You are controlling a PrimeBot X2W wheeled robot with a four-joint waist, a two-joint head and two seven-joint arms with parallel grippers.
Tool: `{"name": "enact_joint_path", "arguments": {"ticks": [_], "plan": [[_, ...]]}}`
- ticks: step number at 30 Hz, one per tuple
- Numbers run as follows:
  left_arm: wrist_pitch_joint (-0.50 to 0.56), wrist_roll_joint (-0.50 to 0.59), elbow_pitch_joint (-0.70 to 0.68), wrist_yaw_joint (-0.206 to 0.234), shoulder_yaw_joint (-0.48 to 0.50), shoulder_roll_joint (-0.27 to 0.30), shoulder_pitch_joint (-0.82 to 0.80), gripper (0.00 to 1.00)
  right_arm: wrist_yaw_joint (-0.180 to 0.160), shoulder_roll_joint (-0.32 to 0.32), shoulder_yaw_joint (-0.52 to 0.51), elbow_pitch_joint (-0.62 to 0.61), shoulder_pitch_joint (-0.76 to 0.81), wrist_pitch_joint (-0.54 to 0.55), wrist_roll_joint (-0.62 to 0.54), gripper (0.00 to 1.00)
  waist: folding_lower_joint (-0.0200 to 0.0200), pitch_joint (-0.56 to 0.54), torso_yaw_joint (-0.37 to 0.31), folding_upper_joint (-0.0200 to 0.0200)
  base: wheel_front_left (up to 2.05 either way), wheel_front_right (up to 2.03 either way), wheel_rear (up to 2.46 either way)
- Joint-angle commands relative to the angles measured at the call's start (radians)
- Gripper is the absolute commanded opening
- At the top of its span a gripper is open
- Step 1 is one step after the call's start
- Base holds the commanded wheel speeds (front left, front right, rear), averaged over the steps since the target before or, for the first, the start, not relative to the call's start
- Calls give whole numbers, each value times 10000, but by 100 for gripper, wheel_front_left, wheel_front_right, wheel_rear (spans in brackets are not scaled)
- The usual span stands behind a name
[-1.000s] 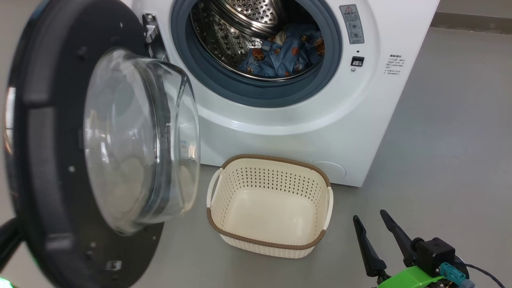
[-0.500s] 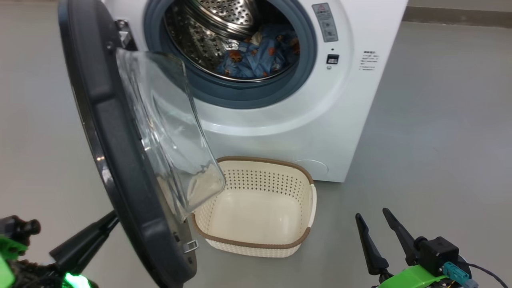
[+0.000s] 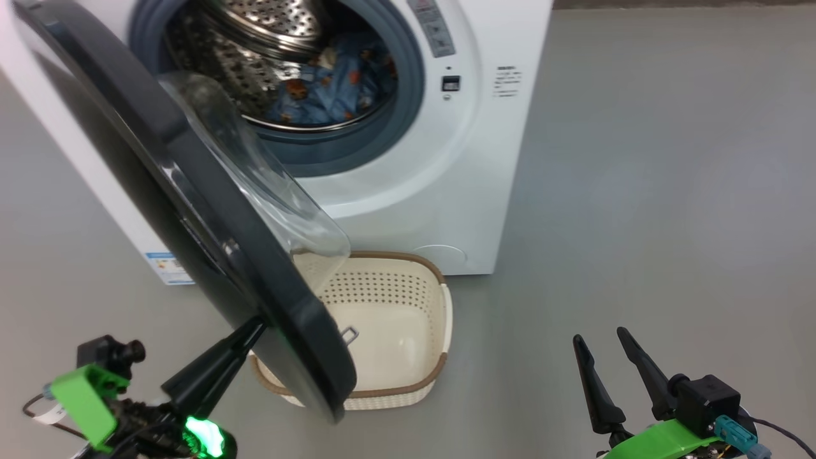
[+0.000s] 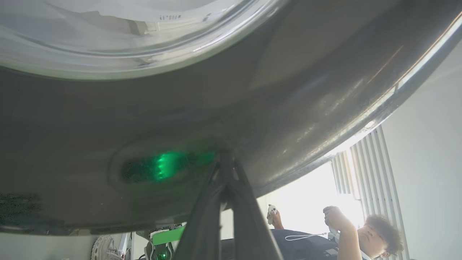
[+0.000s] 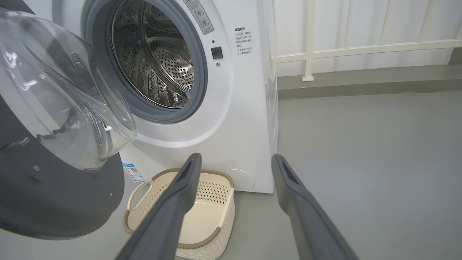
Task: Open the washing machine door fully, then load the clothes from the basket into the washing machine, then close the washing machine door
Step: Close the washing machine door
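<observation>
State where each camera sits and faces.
Head view: on the head, looking down at the washing machine and basket; left gripper and right gripper below.
Left wrist view: on the left arm, left gripper shut against the washing machine door; a person beyond.
Right wrist view: on the right arm, facing the drum; right gripper open.
Head and right wrist share the basket.

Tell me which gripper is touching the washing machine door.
The left gripper: shut, its tip pressed on the black outer face of the washing machine door. The right gripper hangs open above the floor, touching nothing.
</observation>
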Motion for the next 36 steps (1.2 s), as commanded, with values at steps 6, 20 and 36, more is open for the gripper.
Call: {"name": "enact_joint_path", "arguments": {"ticks": [6,20,36], "plan": [[-1198,-272,246,-391,-542,79,-1201,0,88,-20,273,-334,-219,-120,182,100,0,360,-1095,0,0,0,0],[-2874,290,1325,-563,-725,78,-2803,0,88,-20,272,-509,-349,-120,287,100,0,840,-2194,0,0,0,0],[-3983,951,2179,-566,-385,78,-3819,0,88,-20,307,-541,-493,-120,315,100,0,952,-2325,0,0,0,0]]}}
